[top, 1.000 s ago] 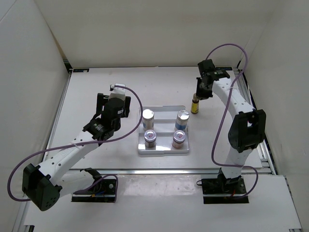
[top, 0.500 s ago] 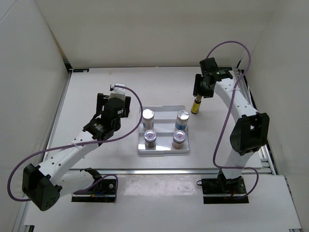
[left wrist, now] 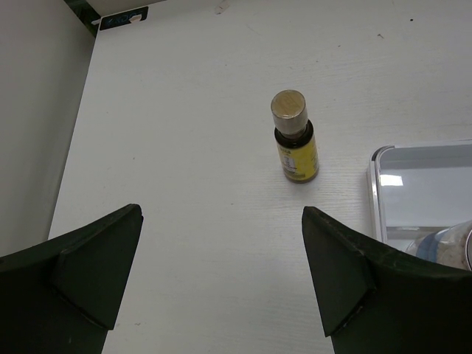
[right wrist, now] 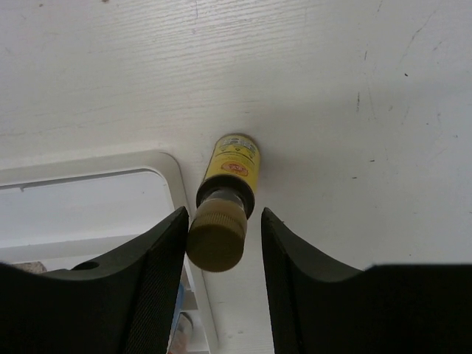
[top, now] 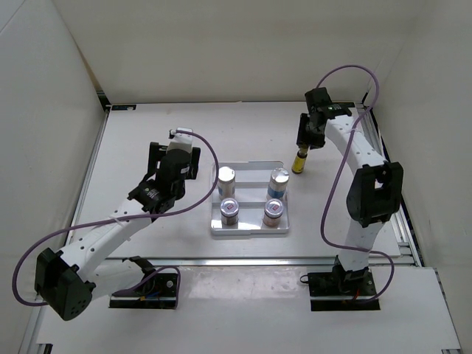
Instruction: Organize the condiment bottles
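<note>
Your table (right wrist: 354,88) reads as white-painted wood: the grain shows, the finish is matt and lightly scuffed. The yellow bottle (right wrist: 231,164) has a glossy label and a dark, shiny neck, and its cap (right wrist: 216,234) is dull metallic gold. The tray (left wrist: 417,181) is smooth white plastic, glossy enough to glare. Your right-wrist fingers (right wrist: 151,287) are matt black plastic, faintly grainy.

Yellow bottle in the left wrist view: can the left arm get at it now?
Probably yes. The yellow bottle stands upright on bare table ahead of the left gripper, whose jaws are wide open. Nothing lies between them; the tray sits off to one side, not touching it.
</note>
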`<state>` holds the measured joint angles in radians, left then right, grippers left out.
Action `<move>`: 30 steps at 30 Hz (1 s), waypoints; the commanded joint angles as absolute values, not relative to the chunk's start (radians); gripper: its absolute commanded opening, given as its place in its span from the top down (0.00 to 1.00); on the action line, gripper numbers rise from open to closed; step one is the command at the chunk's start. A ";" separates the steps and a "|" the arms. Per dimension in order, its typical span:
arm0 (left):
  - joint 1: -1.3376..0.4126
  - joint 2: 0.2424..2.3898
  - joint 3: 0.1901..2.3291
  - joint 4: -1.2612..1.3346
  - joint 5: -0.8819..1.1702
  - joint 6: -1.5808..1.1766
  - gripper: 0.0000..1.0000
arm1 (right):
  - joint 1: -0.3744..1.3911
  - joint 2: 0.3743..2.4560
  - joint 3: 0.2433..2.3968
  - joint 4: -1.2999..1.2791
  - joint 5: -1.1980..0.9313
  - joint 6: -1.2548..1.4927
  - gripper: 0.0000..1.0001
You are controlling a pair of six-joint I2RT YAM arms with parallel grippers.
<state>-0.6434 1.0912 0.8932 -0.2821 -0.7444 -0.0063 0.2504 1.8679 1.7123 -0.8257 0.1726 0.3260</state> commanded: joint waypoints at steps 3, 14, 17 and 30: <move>-0.646 1.100 0.930 -0.264 -0.742 -0.002 0.00 | 0.250 1.891 1.756 -0.810 0.146 0.307 0.59; -0.646 1.091 0.930 -0.264 -0.733 -0.002 0.00 | 0.351 1.763 1.737 -0.833 0.335 0.362 0.99; -0.646 1.103 0.920 -0.255 -0.733 -0.002 0.00 | 0.464 1.692 1.736 -0.842 0.518 0.382 1.00; -0.646 1.173 0.940 -0.255 -0.742 -0.002 0.00 | 0.658 1.641 1.688 -0.763 0.571 0.370 1.00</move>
